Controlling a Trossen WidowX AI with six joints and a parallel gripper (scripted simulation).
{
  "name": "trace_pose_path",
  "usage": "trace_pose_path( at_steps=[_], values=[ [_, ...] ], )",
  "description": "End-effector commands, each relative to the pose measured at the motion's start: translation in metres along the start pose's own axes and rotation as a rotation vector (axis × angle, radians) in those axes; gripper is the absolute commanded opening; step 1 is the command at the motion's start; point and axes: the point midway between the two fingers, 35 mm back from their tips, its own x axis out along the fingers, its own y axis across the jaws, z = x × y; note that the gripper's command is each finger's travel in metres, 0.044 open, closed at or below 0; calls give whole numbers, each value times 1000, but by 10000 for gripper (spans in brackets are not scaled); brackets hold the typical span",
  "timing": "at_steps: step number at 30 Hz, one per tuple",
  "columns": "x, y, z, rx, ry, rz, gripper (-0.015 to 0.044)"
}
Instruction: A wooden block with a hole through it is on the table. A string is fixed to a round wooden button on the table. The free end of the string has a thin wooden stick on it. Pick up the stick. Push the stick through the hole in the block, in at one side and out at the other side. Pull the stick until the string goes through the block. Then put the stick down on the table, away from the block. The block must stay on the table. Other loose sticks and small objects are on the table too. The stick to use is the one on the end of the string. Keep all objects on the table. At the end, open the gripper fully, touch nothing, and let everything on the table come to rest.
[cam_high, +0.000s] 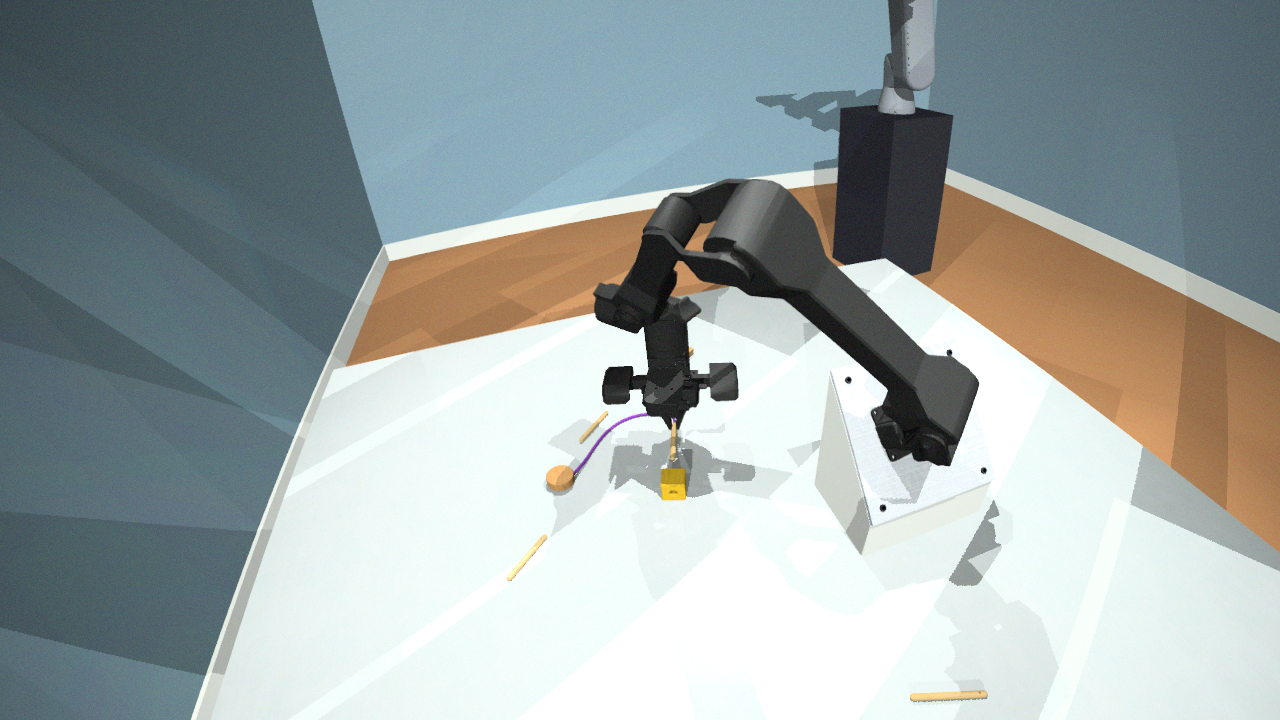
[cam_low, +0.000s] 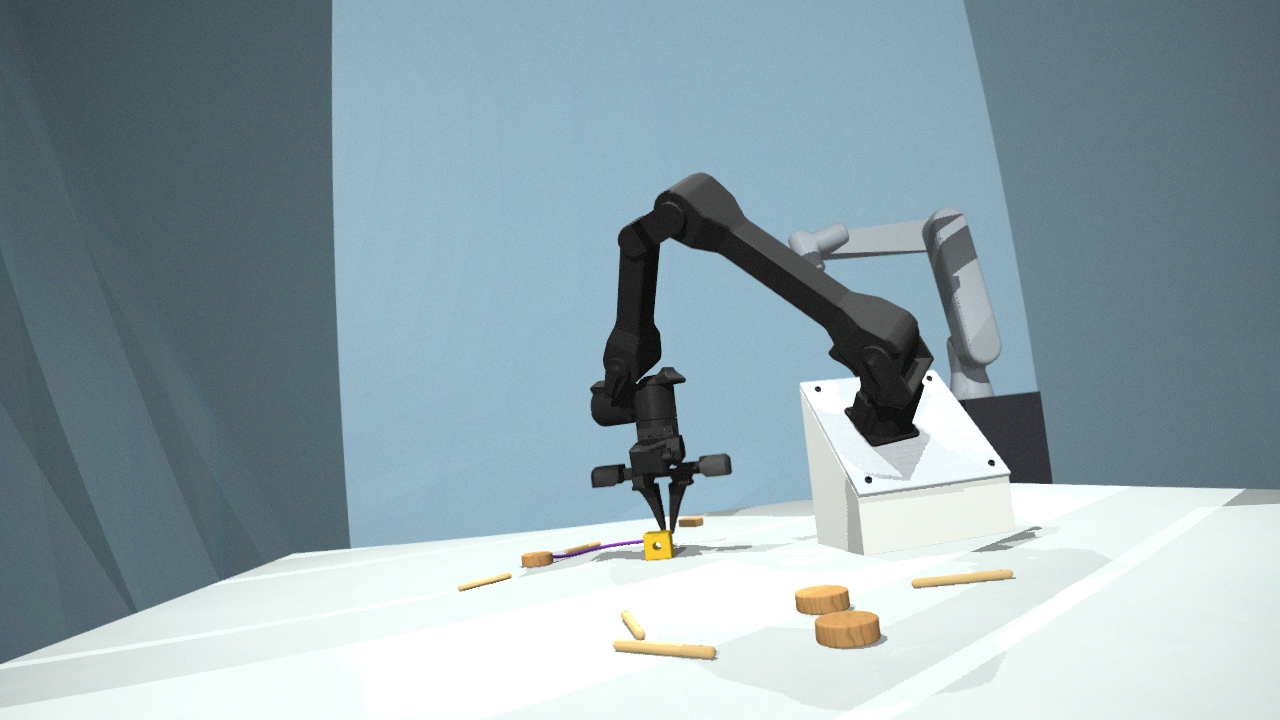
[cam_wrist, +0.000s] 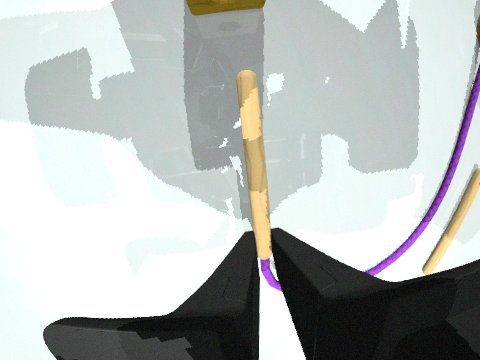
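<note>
Purple string (cam_high: 605, 442) (cam_low: 599, 545) (cam_wrist: 452, 165) trailing, its stick (cam_high: 674, 440) (cam_wrist: 254, 165) already picked up, pinched at the string end by the gripper (cam_high: 674, 422) (cam_low: 667, 530) (cam_wrist: 262, 239). Short of the yellow holed block (cam_high: 673, 484) (cam_low: 657, 545) (cam_wrist: 226, 6), well inside the worktop's edges (cam_high: 268, 501) (cam_low: 179, 601). Threading, pulling through, setting down: left undone.

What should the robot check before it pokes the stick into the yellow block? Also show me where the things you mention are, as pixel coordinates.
1. Gripper (cam_high: 674, 424) (cam_low: 668, 530) (cam_wrist: 262, 239) holding the stick (cam_high: 673, 441) (cam_wrist: 253, 165): ok.
2. Purple string (cam_high: 605, 435) (cam_low: 597, 546) (cam_wrist: 457, 150) on that stick's end: ok.
3. Yellow block (cam_high: 673, 484) (cam_low: 657, 545) (cam_wrist: 225, 6) standing on the table: ok.
4. String's other end at the round button (cam_high: 559, 477) (cam_low: 537, 559): ok.
5. Stick tip pointing toward the block: ok.
6. Tip exactly level with the hole (cam_low: 657, 545): cannot tell.
</note>
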Motion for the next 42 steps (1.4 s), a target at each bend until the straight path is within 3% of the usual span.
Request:
trace_pose_path(
  at_steps=[1,42],
  values=[
    [-1,0,6,2,-3,-3,0],
    [0,3,51,1,-8,-1,0]
  ],
)
